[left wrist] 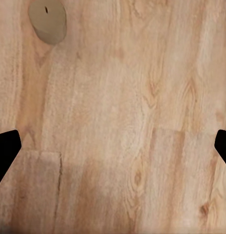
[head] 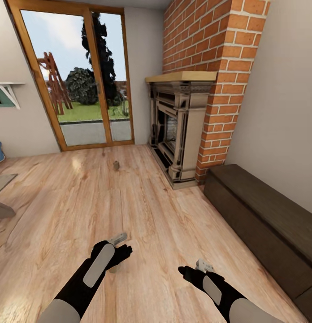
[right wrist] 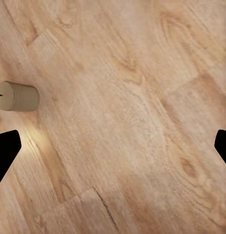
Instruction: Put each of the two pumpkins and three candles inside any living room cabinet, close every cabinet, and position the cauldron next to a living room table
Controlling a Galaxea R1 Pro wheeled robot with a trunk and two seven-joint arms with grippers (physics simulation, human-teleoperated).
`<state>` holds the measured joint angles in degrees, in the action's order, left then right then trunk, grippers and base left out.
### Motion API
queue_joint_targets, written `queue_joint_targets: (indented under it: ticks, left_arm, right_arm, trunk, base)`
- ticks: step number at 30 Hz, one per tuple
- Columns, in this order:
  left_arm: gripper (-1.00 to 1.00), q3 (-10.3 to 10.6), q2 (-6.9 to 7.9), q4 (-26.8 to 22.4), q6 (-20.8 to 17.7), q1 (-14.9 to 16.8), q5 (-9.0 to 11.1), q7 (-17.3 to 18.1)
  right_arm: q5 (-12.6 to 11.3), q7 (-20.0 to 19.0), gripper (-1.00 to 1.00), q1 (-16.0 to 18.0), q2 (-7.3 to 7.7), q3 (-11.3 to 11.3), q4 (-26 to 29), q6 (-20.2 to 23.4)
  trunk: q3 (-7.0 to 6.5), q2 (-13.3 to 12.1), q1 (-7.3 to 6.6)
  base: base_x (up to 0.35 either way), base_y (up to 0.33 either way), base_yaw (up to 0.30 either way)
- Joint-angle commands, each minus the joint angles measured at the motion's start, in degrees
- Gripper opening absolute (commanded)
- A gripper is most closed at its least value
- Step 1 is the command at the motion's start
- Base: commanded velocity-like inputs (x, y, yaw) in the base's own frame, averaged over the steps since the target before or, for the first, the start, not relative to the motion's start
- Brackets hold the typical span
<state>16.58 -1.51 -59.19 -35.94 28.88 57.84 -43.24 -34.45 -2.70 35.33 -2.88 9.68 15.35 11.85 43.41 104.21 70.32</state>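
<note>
Cabinet (head: 263, 220) along wall at my right, fronts flush, looks closed.
Left gripper (head: 118, 240) well above floor, fingers spread wide, empty; I'd guess lining up on candle (left wrist: 47, 20) standing below it.
Right gripper (head: 203, 265) also spread, empty.
Second candle (head: 116, 165) farther off, near fireplace (head: 178, 130).
</note>
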Motion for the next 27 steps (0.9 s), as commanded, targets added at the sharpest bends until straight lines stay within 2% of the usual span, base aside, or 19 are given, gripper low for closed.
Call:
queue_joint_targets:
  ticks: [1,7,27]
  left_arm:
    - [1.00,0.06,0.01,-0.06,-0.01,0.04,0.51,-0.53]
    - [1.00,0.09,0.00,0.02,-0.01,0.04,0.52,-0.53]
    - [1.00,0.12,-0.16,-0.05,-0.01,0.04,0.49,-0.53]
  right_arm:
    - [-0.13,-0.03,1.00,0.02,0.03,0.17,0.06,0.17]
    - [-0.13,-0.09,1.00,0.02,0.01,0.18,0.11,0.21]
    - [-0.18,-0.38,1.00,0.03,0.07,0.17,0.03,0.63]
  trunk:
    - [0.07,0.03,-0.01]
    - [0.20,0.03,-0.01]
    - [1.10,-0.38,-0.23]
  base:
    - [0.000,0.000,-0.039]
    - [0.000,0.000,-0.096]
    - [0.000,0.000,-0.233]
